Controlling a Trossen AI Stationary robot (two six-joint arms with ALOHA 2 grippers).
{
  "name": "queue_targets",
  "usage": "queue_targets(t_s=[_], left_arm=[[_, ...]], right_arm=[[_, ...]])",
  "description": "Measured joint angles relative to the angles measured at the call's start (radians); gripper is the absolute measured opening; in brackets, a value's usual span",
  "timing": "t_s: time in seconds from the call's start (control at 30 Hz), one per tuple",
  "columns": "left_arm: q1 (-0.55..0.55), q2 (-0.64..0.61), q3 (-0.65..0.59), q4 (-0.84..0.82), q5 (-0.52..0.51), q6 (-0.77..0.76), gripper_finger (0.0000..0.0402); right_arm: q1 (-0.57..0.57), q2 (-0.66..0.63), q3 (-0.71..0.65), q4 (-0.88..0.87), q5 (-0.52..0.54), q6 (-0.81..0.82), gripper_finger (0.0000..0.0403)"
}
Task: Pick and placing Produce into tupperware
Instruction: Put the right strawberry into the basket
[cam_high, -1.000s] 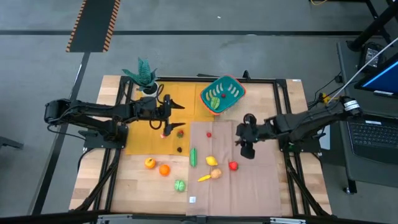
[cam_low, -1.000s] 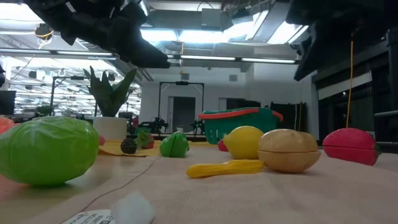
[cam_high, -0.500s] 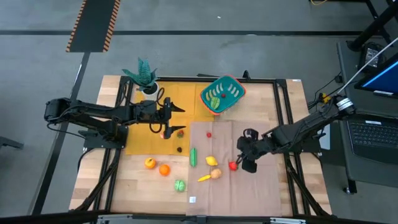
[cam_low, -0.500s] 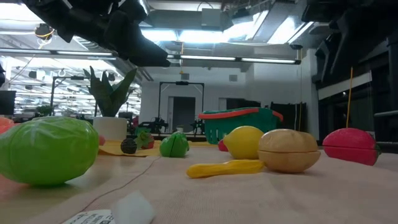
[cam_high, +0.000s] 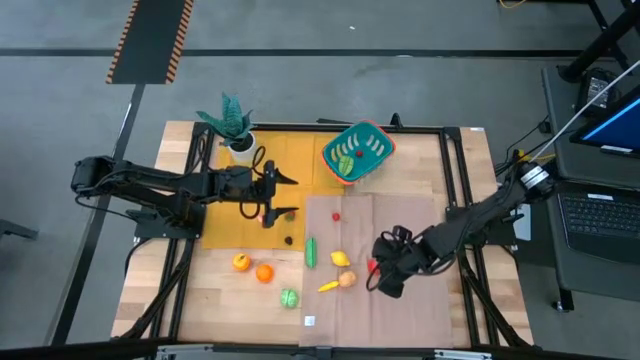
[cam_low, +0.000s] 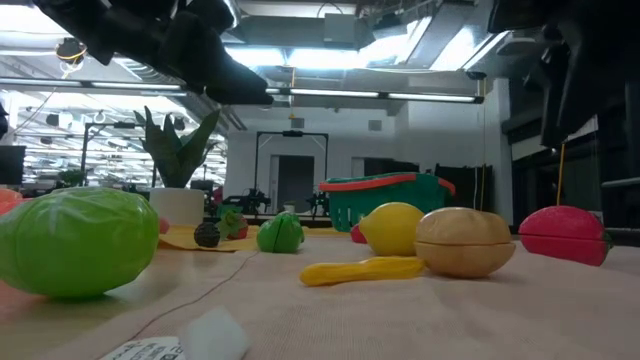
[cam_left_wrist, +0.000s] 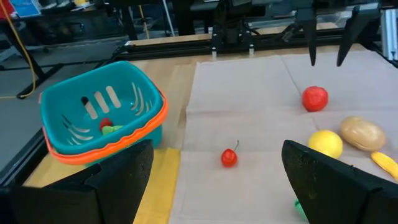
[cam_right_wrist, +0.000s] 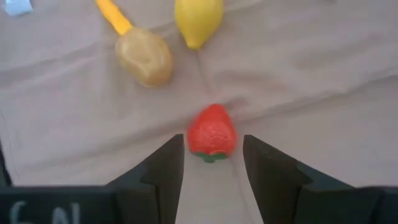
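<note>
Nearest the front edge of the tabletop (cam_high: 230, 300), at lower centre of the overhead frame, a green toy vegetable (cam_high: 289, 297) lies on bare wood, with two orange fruits (cam_high: 252, 267) just up and to its left. On the beige cloth (cam_high: 400, 310) to the right, a yellow banana-like piece (cam_high: 328, 286), a tan potato (cam_high: 347, 279) and a lemon (cam_high: 341, 259) sit close together, a green cucumber (cam_high: 311, 251) standing lengthwise beside them.

Right of that cluster, the right claw (cam_high: 378, 272) hangs over a red strawberry (cam_right_wrist: 211, 133); its wrist camera shows the two fingers (cam_right_wrist: 163, 171) parted on either side of the berry, which rests on the cloth between them, ungripped as far as can be seen.

Farther back, a small red cherry (cam_high: 336, 214) lies alone on the cloth, and a dark little piece (cam_high: 289, 239) sits on the yellow mat (cam_high: 300, 160). At middle left, the left claw (cam_high: 268, 199) hovers above the mat with its fingers spread wide, holding nothing; a small red-and-dark piece lies right by it.

At the far side, upper centre of the frame, stands the teal tupperware (cam_high: 357, 151) with its orange-red rim, a red and a green piece already inside. A potted plant (cam_high: 229, 120) occupies the far left corner.
</note>
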Motion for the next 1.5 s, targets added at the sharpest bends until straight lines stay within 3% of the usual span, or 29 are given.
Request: queue_targets(t_s=[0.27, 0.7, 1.2, 1.5], left_arm=[[-0.015, 0.0, 0.0, -0.007, 0.0, 0.001, 0.0348], [-0.015, 0.0, 0.0, -0.007, 0.0, 0.002, 0.0348], [-0.015, 0.0, 0.0, -0.009, 0.0, 0.003, 0.0348], [-0.015, 0.0, 0.0, -0.02, 0.0, 0.003, 0.0348]], right_arm=[[0.014, 0.07, 0.001, -0.003, -0.011, 0.069, 0.0167], [0.012, 0.073, 0.002, 0.006, -0.013, -0.109, 0.0167], [0.012, 0.073, 0.002, 0.032, -0.013, -0.138, 0.0168], [0.012, 0.073, 0.002, 0.032, -0.012, -0.132, 0.0212]])
